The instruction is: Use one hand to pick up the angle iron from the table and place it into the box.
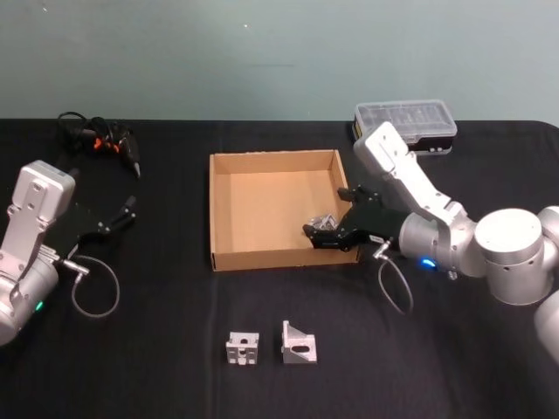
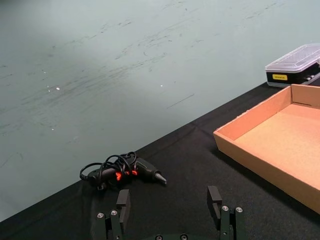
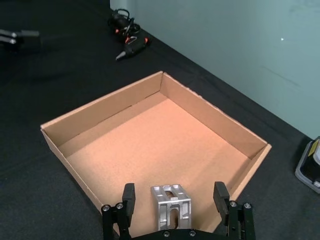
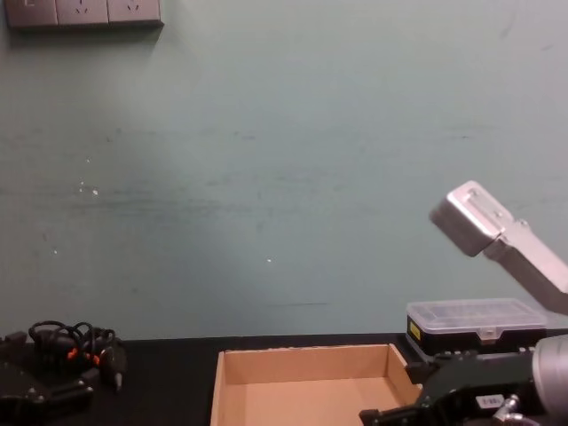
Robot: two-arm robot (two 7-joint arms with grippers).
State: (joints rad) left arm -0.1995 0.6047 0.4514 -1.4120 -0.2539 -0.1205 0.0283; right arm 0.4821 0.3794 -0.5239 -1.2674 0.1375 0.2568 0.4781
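Logging the right gripper [image 1: 330, 215] over the box's [image 1: 271, 258] front-right corner, I noted its fingers spread wider than the angle iron [image 3: 171, 205] between them, clasping nothing, apparently so the piece could rest inside. The left gripper [image 2: 169, 194] idled left of the box, fingers apart and empty.

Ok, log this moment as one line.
right gripper open over brown cardboard box | silver angle iron loose between its fingers | left gripper idle, open
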